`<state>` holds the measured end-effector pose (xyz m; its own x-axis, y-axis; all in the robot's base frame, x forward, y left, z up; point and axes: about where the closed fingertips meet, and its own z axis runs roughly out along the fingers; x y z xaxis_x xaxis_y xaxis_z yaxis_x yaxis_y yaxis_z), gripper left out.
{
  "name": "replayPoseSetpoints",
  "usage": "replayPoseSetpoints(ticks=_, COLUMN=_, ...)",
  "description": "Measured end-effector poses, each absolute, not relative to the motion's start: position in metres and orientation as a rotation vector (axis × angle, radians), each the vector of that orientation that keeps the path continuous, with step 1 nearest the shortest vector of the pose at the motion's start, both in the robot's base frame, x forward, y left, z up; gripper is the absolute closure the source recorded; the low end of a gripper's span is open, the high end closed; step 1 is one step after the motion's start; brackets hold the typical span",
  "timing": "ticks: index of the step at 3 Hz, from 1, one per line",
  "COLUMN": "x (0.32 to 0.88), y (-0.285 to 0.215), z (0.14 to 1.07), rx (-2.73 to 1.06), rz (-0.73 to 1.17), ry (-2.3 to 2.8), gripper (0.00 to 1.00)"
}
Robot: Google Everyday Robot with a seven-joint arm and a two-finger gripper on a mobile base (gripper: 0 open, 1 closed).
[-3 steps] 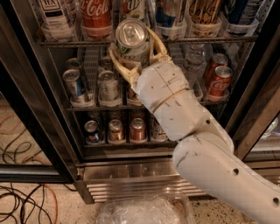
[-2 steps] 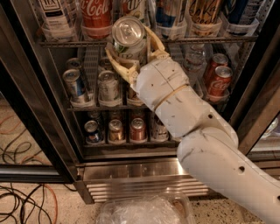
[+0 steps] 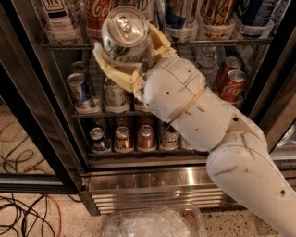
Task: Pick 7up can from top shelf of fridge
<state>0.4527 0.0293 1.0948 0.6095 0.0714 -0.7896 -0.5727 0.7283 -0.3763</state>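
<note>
My gripper [image 3: 127,53] is shut on the 7up can [image 3: 125,34], a pale can with green markings and a shiny silver pull-tab lid. The cream fingers [image 3: 108,65] wrap both sides of the can. I hold it in front of the fridge [image 3: 138,180], level with and out from the top shelf [image 3: 231,41]. The can is upright, tilted slightly toward the camera. My white arm runs down to the lower right and hides part of the middle rack.
A red Coca-Cola can [image 3: 95,14] and other drinks stand on the top shelf. Smaller cans [image 3: 78,90] fill the middle rack, with red cans [image 3: 231,83] at right. More cans [image 3: 122,136] sit on the lowest rack. Black door frame [image 3: 32,102] at left, cables [image 3: 23,213] on the floor.
The gripper with the can has moved toward the camera and slightly left, out from the shelf; the can looks larger and nearer.
</note>
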Motion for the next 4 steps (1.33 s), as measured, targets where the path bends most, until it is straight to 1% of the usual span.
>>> replayPoseSetpoints(ticks=1, x=0.412, y=0.043, z=1.080, rx=-0.720, rz=0.590, ry=0.833, gripper=1.00)
replayPoseSetpoints(ticks=2, x=0.382, y=0.063, z=1.027, rx=-0.838, rz=0.727, ry=0.940, gripper=1.00)
replayPoseSetpoints(ticks=3, x=0.353, y=0.074, z=0.975, rx=-0.931, rz=0.796, ry=1.051, gripper=1.00)
replayPoseSetpoints(ticks=4, x=0.353, y=0.074, z=0.975, rx=-0.931, rz=0.796, ry=1.051, gripper=1.00)
